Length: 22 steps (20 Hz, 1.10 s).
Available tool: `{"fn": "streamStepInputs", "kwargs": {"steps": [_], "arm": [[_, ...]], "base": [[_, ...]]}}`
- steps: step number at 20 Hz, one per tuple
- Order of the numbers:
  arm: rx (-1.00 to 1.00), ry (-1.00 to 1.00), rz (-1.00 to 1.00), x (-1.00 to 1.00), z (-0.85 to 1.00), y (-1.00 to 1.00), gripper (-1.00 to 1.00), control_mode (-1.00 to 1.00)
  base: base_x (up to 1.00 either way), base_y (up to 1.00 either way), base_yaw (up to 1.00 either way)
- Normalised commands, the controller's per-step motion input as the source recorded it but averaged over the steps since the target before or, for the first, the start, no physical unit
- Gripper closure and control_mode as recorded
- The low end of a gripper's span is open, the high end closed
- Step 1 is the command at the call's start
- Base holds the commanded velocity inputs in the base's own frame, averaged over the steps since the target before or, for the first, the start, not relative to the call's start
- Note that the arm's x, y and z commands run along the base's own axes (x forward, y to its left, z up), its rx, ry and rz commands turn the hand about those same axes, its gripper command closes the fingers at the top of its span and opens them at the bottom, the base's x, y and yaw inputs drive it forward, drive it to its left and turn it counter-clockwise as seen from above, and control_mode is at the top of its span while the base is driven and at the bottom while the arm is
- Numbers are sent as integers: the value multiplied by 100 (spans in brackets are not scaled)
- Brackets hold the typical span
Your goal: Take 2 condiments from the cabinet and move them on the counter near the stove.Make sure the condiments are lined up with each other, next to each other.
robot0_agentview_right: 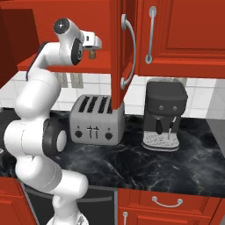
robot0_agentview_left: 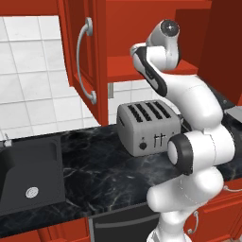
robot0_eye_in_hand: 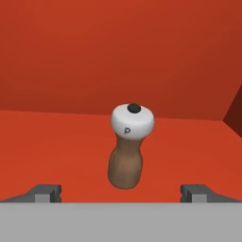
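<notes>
Gripper [robot0_eye_in_hand: 121, 193] open on the cabinet shelf [robot0_eye_in_hand: 56, 142], a pale-topped mill [robot0_eye_in_hand: 126, 151] standing upright ahead between the spread fingers, untouched.

Risk, as I judge it: the mill is top-heavy and narrow, so a fingertip [robot0_eye_in_hand: 45, 193] nudging it before closing could tip or roll it. The open cabinet door [robot0_agentview_right: 118, 52] hangs just beside the hand; toaster [robot0_agentview_left: 147, 126] and coffee machine [robot0_agentview_right: 165, 115] crowd the counter [robot0_agentview_right: 167, 165] below.
</notes>
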Motion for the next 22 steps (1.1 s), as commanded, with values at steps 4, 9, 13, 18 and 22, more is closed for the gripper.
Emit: {"fn": "streamStepInputs", "kwargs": {"steps": [4,9,13,18,22], "arm": [[0,0,0,19,0,-4,-100,-100],[0,0,0,18,0,-8,-100,-100],[0,0,0,27,0,-9,-100,-100],[0,0,0,26,0,-1,-100,-100],[0,0,0,19,0,0,-100,-100]], "base": [[0,0,0],[0,0,0],[0,0,0],[0,0,0],[0,0,0]]}}
